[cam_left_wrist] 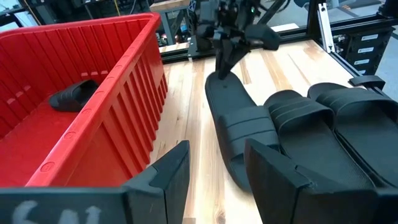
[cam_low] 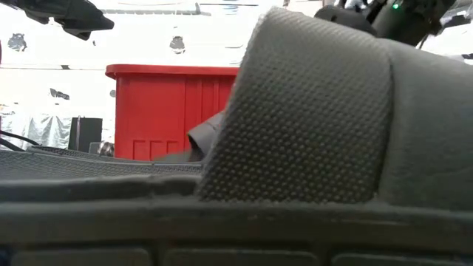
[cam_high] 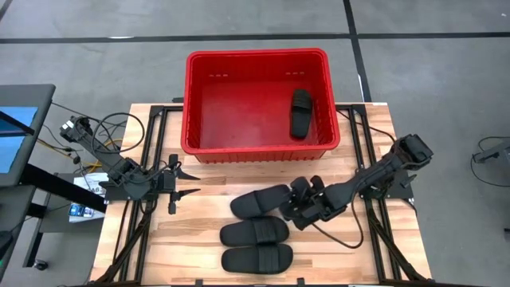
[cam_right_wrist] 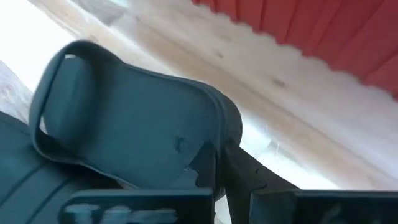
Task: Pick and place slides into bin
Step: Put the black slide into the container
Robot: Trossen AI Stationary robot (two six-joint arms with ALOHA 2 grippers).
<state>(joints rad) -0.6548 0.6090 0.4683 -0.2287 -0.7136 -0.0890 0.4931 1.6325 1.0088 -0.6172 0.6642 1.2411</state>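
The red bin stands at the table's far side with one black slide lying inside on its floor. Three more slides are on the wood in front of it: one nearest the bin, a middle one and one at the near edge. My right gripper is shut on the right end of the slide nearest the bin. My left gripper hangs open over the table's left part, clear of everything, its fingers pointing toward the slides. My right gripper pinches the end edge of the slide's sole between its two fingers, at the end away from the strap. The fingers slant down from the table's right. The held end is raised and the slide tilts; whether its other end still rests on the table I cannot tell.
The low view is almost filled by the strap of a slide right at the camera, with the bin behind it. Bare wood lies left of the slides. Cables and the arm frames border the table's left and right edges.
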